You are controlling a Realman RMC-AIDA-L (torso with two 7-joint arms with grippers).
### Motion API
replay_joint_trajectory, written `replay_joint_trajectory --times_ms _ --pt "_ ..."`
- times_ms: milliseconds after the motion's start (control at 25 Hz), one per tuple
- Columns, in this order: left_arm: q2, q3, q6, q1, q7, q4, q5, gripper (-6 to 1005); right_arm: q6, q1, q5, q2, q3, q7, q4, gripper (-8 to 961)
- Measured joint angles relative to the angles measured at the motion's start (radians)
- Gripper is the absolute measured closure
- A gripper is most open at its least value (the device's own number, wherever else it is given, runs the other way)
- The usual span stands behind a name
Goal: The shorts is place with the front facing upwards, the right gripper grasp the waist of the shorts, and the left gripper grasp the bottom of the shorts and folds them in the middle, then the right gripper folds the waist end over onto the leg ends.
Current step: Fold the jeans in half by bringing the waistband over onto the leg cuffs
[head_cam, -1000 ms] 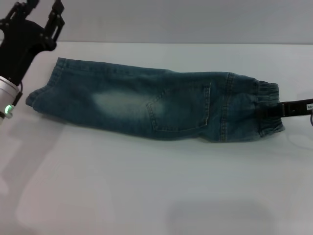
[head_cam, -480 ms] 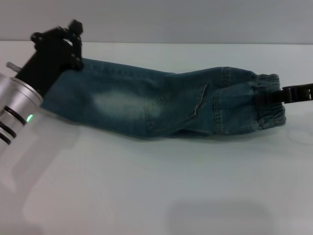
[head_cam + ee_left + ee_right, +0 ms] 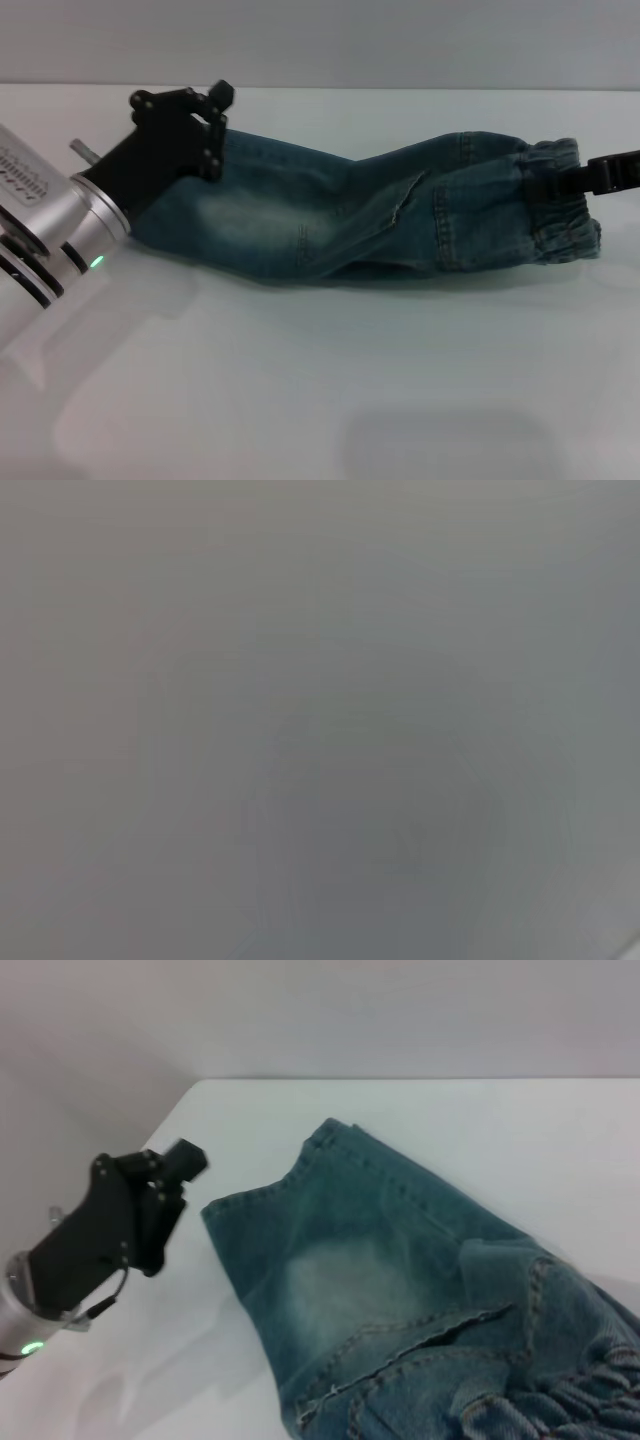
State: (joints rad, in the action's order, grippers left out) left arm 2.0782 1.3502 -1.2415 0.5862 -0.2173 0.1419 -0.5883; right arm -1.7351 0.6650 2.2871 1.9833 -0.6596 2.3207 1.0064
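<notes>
The denim shorts (image 3: pixel 330 220) lie folded lengthwise across the white table (image 3: pixel 320 380), and the right wrist view shows them too (image 3: pixel 380 1290). My right gripper (image 3: pixel 560 186) reaches in from the right edge, shut on the ruffled waist (image 3: pixel 568 222), which it holds slightly raised. In the head view my left gripper (image 3: pixel 205 125) hangs over the far corner of the leg ends and hides part of them. The right wrist view shows it (image 3: pixel 160 1205) just beside the leg ends (image 3: pixel 265 1185), with a small gap between them. The left wrist view is plain grey.
White tabletop lies in front of the shorts. The table's far edge meets a grey wall (image 3: pixel 400 40) just behind them. My left arm's silver wrist (image 3: pixel 50 230) slants in from the left edge.
My left arm has swung right, from the far left corner of the view to over the leg ends. My right gripper has lifted the waist and drawn the shorts right, bunching the cloth.
</notes>
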Motion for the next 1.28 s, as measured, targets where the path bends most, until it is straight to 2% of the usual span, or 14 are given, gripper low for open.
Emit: replay_joint_trajectory --times_ms 440,480,680,960,1280 --pt "0.0 0.186 0.021 -0.009 -0.006 0.043 0.008 981 -0.083 0.009 0.0 -0.006 0.008 0.04 0.061 893" --pt "0.0 0.225 0.041 -0.017 -0.006 0.059 0.008 981 -0.086 0.009 0.0 -0.006 0.008 0.043 0.064 893" --pt "0.0 0.292 0.103 -0.064 -0.032 0.131 0.009 980 -0.094 0.01 0.0 -0.004 0.004 0.051 0.067 893" --pt "0.0 0.364 0.245 -0.101 -0.188 0.219 0.015 979 -0.091 0.02 0.0 0.002 -0.006 0.042 0.069 892" --pt "0.0 0.367 0.333 -0.095 -0.451 0.244 0.033 981 -0.082 0.037 0.0 0.003 -0.037 0.039 0.069 892"
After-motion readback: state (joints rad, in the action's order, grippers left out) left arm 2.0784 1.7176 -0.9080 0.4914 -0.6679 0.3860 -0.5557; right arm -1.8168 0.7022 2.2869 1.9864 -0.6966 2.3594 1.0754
